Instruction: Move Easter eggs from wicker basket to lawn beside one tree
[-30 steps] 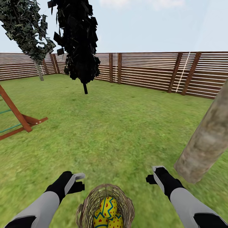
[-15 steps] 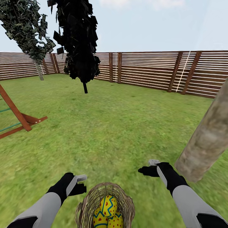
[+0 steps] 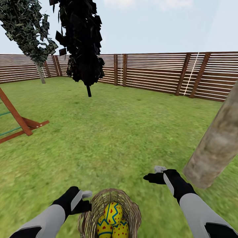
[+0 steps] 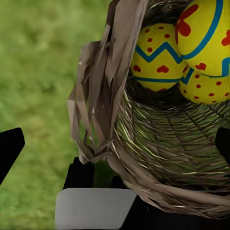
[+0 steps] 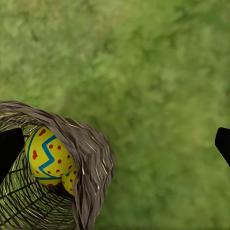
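The wicker basket point(image 3: 132, 211) stands on the lawn point(image 3: 119, 138) at the near middle of the head view, holding three yellow Easter eggs point(image 3: 113, 213) with blue zigzags and red marks. My left gripper point(image 3: 85, 200) sits open against the basket's left rim. In the left wrist view its fingers point(image 4: 9, 148) straddle the basket's wall point(image 4: 110, 96), with the eggs point(image 4: 158, 57) inside. My right gripper point(image 3: 155, 174) hovers open above the grass, to the right of and beyond the basket. Its wrist view looks down on the basket point(image 5: 93, 163) and two eggs point(image 5: 48, 155). The thick tan tree trunk point(image 3: 215, 145) rises close on the right.
A black-foliaged tree point(image 3: 84, 49) with a thin stem stands mid-lawn. Another tree point(image 3: 31, 29) stands far left by the brown slat fence point(image 3: 155, 72). A red wooden play frame point(image 3: 19, 124) sits at the left. Open grass stretches between basket and fence.
The left gripper has dropped back and closed in on the basket's left rim. The right gripper has turned inward and shifted left, toward the basket.
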